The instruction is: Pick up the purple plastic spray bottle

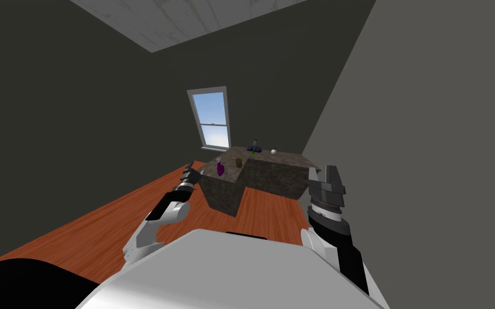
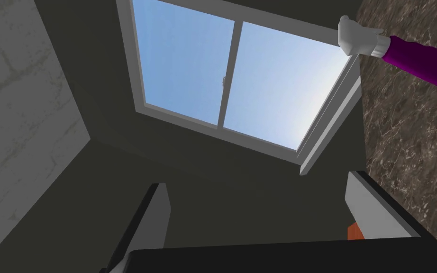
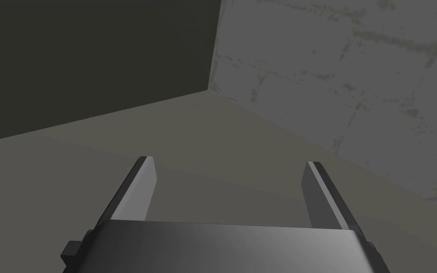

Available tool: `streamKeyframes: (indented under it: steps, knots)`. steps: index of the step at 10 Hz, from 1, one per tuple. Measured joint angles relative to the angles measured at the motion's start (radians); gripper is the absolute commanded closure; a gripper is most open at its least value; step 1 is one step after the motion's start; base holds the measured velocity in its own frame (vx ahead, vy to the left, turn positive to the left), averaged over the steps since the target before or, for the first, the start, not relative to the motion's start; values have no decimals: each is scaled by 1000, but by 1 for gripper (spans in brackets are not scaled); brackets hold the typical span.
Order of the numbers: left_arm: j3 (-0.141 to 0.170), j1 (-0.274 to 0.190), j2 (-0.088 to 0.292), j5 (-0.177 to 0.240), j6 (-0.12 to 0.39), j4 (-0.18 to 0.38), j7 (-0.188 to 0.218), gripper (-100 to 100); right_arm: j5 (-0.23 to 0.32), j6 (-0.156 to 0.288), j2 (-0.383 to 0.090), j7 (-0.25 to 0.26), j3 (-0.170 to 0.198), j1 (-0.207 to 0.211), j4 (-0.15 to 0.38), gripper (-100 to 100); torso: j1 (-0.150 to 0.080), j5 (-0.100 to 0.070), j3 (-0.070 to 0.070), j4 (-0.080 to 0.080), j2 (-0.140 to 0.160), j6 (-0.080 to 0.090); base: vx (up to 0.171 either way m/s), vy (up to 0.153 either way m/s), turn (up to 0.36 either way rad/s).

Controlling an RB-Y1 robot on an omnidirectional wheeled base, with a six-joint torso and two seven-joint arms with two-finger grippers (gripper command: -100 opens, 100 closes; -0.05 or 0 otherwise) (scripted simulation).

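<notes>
Head view, purple bottle [image 1: 220,169] at counter [image 1: 281,160] edge (floor [image 1: 107,220] beside)

place: room in a home | cues: sash window [image 1: 212,118], red-brown wood floor [image 1: 96,225], dark grey walls [image 1: 80,107], marbled stone-look surface [image 1: 273,179]

Left tool [image 2: 260,215]: fingers [image 2: 153,222] stand parted, with nothing between them. Beyond the gap, at the centre of the frame, a white-framed window [image 2: 232,80] with two panes shows blue sky; it is set in a dark wall [image 2: 118,170]. A pale veined surface [image 2: 13,118] meets that wall on the side away from the bench. Bench [image 2: 412,156]: dark brown marbled stone, beside and behind one finger. Spray bottle [image 2: 402,51]: purple body, white head, seen against the bench well beyond the fingertips (head overlaps the window's corner). A small orange-brown patch [image 2: 355,232] shows against that same finger.
</notes>
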Motion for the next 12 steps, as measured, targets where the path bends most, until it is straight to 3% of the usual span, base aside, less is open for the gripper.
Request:
streamKeyframes:
  steps: [12]
  knots:
    - [152, -122, -22, 157, 308, 110, 174, -100, 0, 0, 0, 0, 0, 0, 0, 0, 1, 0, -1, 0, -1, 0, 0, -30, 3]
